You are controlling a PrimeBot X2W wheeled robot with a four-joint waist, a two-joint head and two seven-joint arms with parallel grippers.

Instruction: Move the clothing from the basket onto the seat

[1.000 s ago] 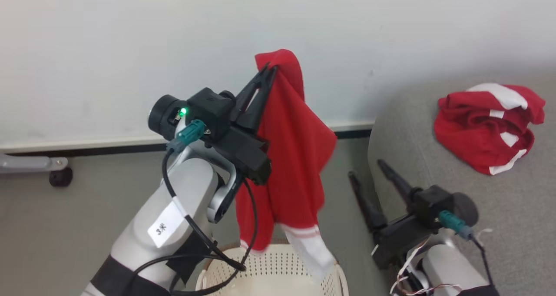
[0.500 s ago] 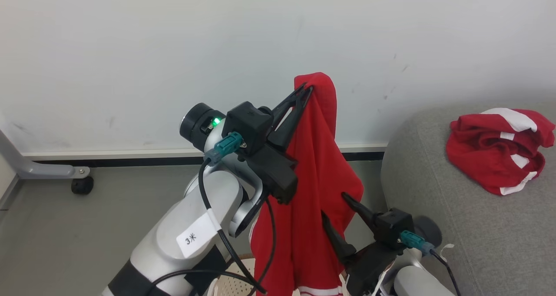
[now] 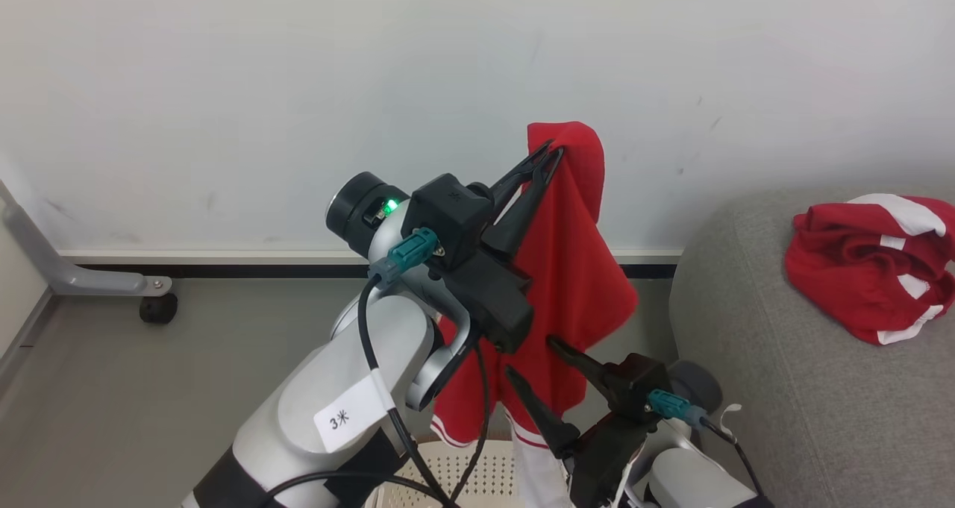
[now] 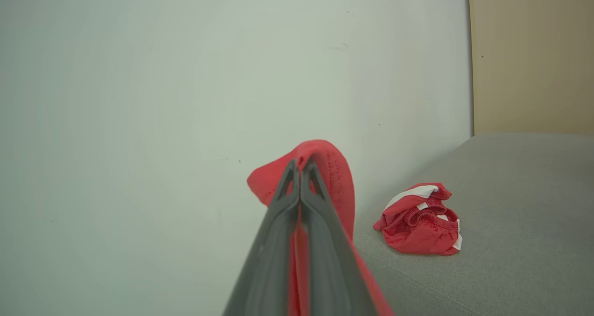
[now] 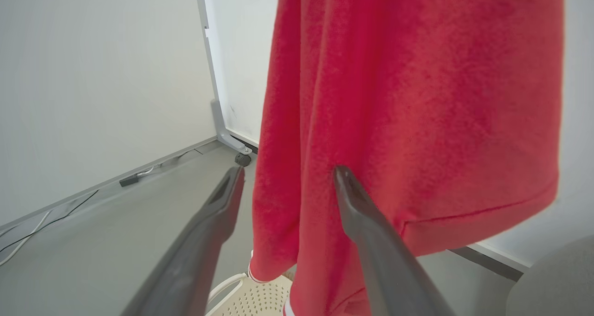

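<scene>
Against a pale wall [image 3: 224,83], the left gripper [image 3: 548,157] pinches the red clothing [image 3: 574,269] tight; it hangs below those jaws, over the basket [image 3: 477,471]. The right gripper [image 3: 531,355] gapes wide right by the cloth, which might snag there and slip free.

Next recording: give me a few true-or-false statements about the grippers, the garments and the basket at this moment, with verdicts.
1. The left gripper is shut on a hanging red garment. True.
2. The right gripper is clamped on that garment. False: its jaws stand open beside the cloth.
3. A second, crumpled red-and-white garment lies on the grey seat. True.
4. The held garment lies flat inside the basket. False: it hangs from the left gripper over the basket.
</scene>
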